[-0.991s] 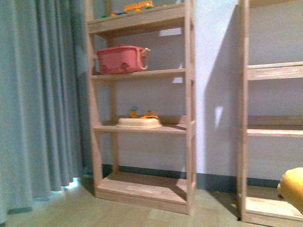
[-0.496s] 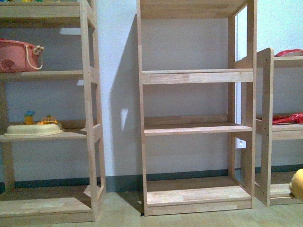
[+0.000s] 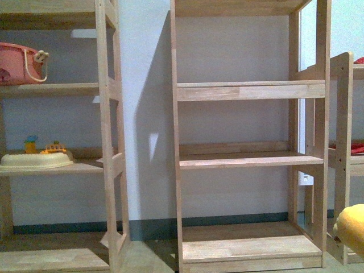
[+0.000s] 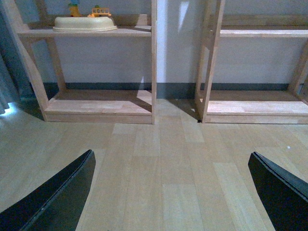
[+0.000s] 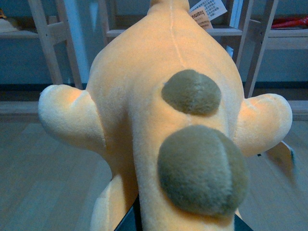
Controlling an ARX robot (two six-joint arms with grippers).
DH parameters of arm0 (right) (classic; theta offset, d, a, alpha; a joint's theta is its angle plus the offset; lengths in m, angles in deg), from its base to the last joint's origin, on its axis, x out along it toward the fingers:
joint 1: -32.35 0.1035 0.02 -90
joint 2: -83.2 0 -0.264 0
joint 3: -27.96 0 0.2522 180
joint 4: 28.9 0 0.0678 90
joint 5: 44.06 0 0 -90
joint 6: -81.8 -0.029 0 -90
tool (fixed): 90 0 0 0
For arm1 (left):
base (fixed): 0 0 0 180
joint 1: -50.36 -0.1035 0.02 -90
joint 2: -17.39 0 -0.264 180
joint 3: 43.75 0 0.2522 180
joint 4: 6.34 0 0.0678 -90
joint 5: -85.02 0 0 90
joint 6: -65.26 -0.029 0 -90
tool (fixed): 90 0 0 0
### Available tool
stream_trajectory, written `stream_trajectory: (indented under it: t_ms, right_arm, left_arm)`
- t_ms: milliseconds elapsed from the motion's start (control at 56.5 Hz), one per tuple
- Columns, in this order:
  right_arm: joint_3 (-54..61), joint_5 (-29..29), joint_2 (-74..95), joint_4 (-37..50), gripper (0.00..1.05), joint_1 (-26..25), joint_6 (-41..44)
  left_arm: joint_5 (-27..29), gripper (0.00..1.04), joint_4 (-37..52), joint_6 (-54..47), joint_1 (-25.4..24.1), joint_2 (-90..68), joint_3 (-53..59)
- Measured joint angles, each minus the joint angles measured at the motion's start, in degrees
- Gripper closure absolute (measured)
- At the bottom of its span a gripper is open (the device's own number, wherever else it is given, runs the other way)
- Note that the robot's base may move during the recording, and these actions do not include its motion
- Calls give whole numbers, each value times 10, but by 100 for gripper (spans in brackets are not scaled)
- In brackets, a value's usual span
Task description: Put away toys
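The right gripper (image 5: 187,224) clasps the orange-yellow plush toy (image 5: 163,120), held off the floor (image 4: 168,192) near the right-hand post of the middle wooden shelf unit (image 3: 250,162). The left gripper (image 4: 171,156) hangs spread wide above the floor

Cut off and covered

The plush toy (image 3: 351,228) is cropped by the front view's right edge. In the right wrist view it covers the right hand (image 5: 133,219) save a dark sliver, and the print on its tag (image 5: 208,9) is too small to read. The pink basket (image 3: 18,63) runs off the left edge. Of the left hand (image 4: 171,159) only two dark fingertips show, each cropped by the edge.
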Motion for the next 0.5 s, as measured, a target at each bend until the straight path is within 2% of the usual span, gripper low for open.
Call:
stream_trajectory:
  t_ms: [496]
  right_arm:
    - [0,0,0,0,98,0,0]
  left_arm:
    - [0,6,0,0,0,0,0]
